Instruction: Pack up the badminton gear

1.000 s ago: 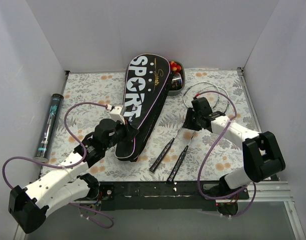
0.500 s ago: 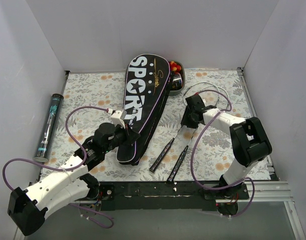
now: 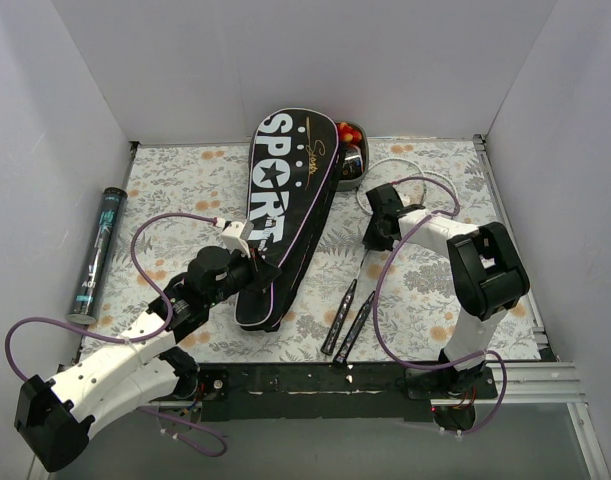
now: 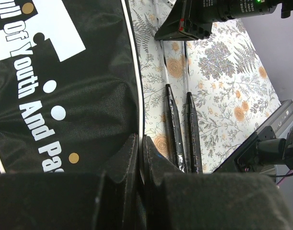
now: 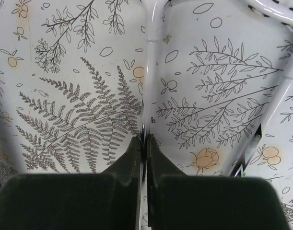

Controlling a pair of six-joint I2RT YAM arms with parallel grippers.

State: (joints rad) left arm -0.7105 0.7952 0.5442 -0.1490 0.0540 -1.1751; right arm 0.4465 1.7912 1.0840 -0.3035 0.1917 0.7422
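Observation:
The long black cover [image 3: 285, 200] lettered "SPORT" lies slanted across the mat. My left gripper [image 3: 259, 262] is shut on its white-piped right edge [image 4: 141, 125] near the narrow end. Two rackets lie right of it, their black handles [image 3: 342, 318] [image 3: 362, 314] side by side and the pale heads [image 3: 428, 187] toward the back right. My right gripper [image 3: 374, 240] is shut on one racket's thin pale shaft [image 5: 152, 52]. The other racket's shaft [image 5: 282, 93] runs down the right of the right wrist view. Both handles [image 4: 173, 125] show in the left wrist view.
A black tube [image 3: 97, 250] lies along the left wall. A grey tray of toy food [image 3: 351, 152] sits to the right of the cover's wide end. White walls close in the flowered mat [image 3: 185, 180] on three sides, and a metal rail [image 3: 545, 375] runs along the near edge.
My right gripper has shut on a racket shaft and shifted left and back. That racket's handle swung closer to the other. The left gripper keeps its hold on the cover.

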